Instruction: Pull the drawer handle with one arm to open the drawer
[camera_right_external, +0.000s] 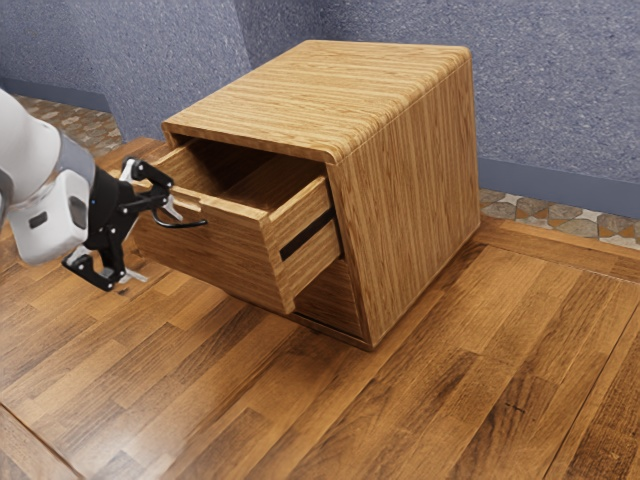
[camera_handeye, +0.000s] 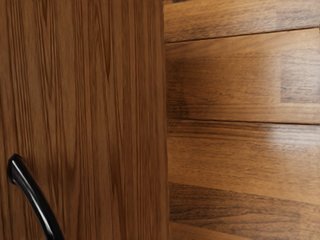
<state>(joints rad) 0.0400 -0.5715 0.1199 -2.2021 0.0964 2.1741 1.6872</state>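
The black gripper (camera_right_external: 150, 236) is seen with its jaws spread wide and nothing clamped between them. The dark curved handle (camera_right_external: 181, 223) is found between the two jaws, just ahead of the hand; whether either finger touches it cannot be told. The wooden drawer (camera_right_external: 255, 235) is shown pulled partway out of the cabinet (camera_right_external: 400, 180), its front facing the jaws. In the wrist view, the handle (camera_handeye: 30, 197) is seen on the drawer front (camera_handeye: 85, 110), with the plank floor (camera_handeye: 240, 125) beside it.
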